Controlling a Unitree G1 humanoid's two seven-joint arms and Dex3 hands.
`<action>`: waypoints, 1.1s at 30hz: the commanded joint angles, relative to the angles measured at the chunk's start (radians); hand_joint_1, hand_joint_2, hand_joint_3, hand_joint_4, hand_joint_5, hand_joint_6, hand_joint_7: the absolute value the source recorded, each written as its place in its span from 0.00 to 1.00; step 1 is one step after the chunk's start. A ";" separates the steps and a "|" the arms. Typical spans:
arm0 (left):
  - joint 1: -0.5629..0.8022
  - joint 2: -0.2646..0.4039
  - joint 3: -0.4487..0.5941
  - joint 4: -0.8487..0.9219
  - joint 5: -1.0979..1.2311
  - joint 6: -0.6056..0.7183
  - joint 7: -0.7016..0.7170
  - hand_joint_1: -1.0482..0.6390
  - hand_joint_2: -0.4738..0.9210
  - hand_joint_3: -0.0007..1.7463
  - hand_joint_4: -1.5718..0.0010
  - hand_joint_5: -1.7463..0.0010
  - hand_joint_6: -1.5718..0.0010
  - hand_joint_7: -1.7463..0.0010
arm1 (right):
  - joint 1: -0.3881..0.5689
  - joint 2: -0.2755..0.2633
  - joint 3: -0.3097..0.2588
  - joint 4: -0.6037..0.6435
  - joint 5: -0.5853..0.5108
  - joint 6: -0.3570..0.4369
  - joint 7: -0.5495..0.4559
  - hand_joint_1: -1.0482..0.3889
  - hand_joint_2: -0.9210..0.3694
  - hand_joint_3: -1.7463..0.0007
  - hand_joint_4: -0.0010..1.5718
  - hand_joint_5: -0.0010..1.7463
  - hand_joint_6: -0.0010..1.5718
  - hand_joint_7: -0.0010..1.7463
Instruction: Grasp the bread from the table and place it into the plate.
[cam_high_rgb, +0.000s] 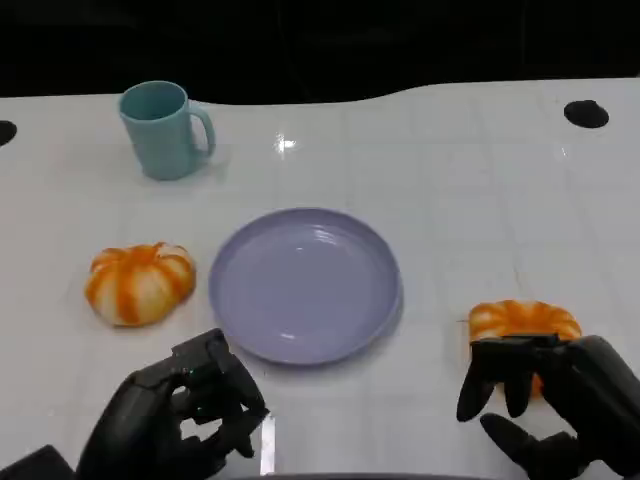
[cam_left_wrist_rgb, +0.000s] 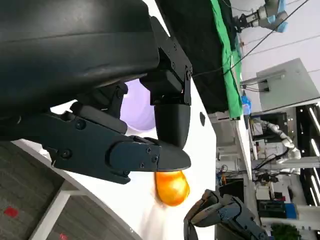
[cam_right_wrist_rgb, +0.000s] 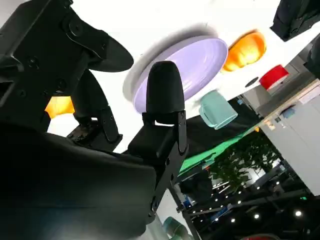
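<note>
Closest to the camera in the head view were the two hands: the left hand (cam_high_rgb: 175, 420) sat low at the table's near edge with its fingers curled in on nothing, and the right hand (cam_high_rgb: 555, 400) hung over the near side of a bread (cam_high_rgb: 522, 320) with fingers nearly closed and arched down, holding nothing yet as far as I could tell. That bread lay on the white table (cam_high_rgb: 450, 200), just right of the lavender plate (cam_high_rgb: 305, 285) and not touching it. A second bread (cam_high_rgb: 140, 282) sat on the plate's left side, a bit apart from the rim. My guess was these orange-and-white buns were light and squishy, or maybe hard plastic props, with a glossy top that could slip, so a grip around the sides at the widest part looked safer than pinching the crown. The plate was shallow, so dropping it in should be easy. Farthest back stood a teal mug (cam_high_rgb: 160, 130). I couldn't read any brand, label or writing on anything.
</note>
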 joint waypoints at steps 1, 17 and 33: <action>-0.004 0.013 0.006 0.005 -0.001 0.004 0.000 0.32 1.00 0.18 0.57 0.00 0.63 0.10 | 0.002 -0.008 -0.027 -0.051 -0.019 0.051 -0.011 0.66 0.58 0.28 0.51 0.82 0.53 0.55; -0.014 0.008 0.007 0.024 0.005 -0.005 0.002 0.32 1.00 0.18 0.57 0.00 0.63 0.09 | 0.029 -0.124 -0.058 -0.423 -0.335 0.445 0.212 0.40 0.09 0.99 0.08 0.29 0.25 0.00; -0.016 0.002 0.000 0.021 0.014 0.000 0.011 0.32 1.00 0.18 0.56 0.00 0.63 0.09 | -0.003 -0.144 0.004 -0.497 -0.509 0.590 0.398 0.30 0.10 1.00 0.00 0.27 0.15 0.00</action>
